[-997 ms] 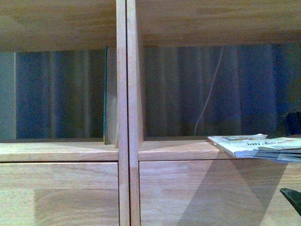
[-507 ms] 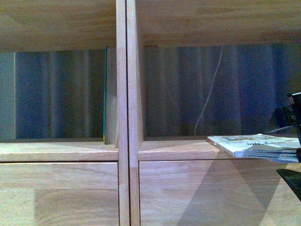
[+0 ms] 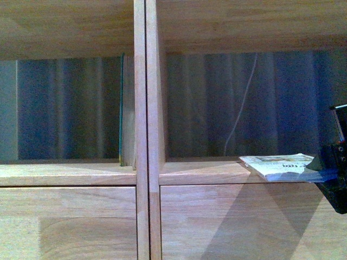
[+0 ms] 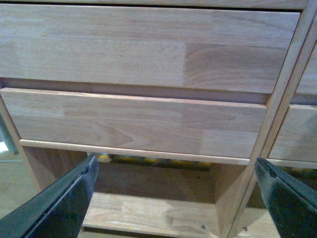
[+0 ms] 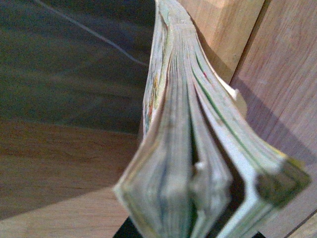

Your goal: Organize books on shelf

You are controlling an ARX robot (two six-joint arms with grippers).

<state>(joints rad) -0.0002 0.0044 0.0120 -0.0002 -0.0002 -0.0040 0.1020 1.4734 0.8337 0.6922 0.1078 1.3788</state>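
The paperback book lies flat at the right end of the shelf's right cubby, its near end hanging over the shelf board. My right gripper at the right edge is shut on that end. In the right wrist view the paperback's splayed page edges fill the frame and hide the fingers. A thin teal-edged book stands upright in the left cubby against the central divider. My left gripper is open and empty, facing the drawer fronts lower on the shelf.
A thin white cord hangs behind the right cubby against a dark curtain. Plain drawer fronts lie below the cubbies. An open lower cubby sits under the drawers in the left wrist view.
My right gripper has come up and in at the right edge and now grips the paperback's near end. The book's overhanging part is shorter in view. The teal-edged book has not moved.
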